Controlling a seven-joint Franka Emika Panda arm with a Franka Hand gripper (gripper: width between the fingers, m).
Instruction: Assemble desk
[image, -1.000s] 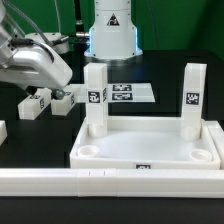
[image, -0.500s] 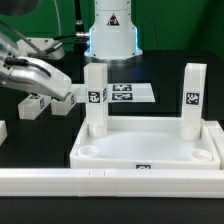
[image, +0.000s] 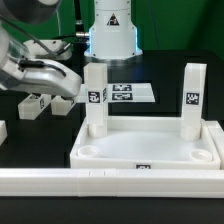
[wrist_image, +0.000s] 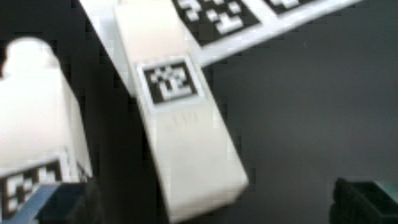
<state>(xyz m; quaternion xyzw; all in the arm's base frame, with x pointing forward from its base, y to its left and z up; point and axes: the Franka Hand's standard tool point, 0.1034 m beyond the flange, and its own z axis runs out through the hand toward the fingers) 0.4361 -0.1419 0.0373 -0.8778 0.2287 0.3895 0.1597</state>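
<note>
Tabletop of the desk, a large white plastic rectangular tray with raised rim (image: 140, 140), lies on the black table (image: 35, 145), centre-right in the exterior view. Round sockets at its two near corners are open. Two white block legs stand upright in the far corners, the left upright leg (image: 95, 100) and the right upright leg (image: 193, 95), each with a black-white tag.

Two loose white block legs lie on the table left of the tray, the leg nearer the tray (image: 63, 102) and the outer leg (image: 33, 106).

The two-finger gripper (wrist_image: 210, 198) is over the leg nearer the tray. In the wrist view its fingers are spread wide, one on each side of that leg's end; contact cannot be told.

The marker board (image: 128, 93) lies flat beyond the tray. A long white rail (image: 110, 182) runs along the near edge.
</note>
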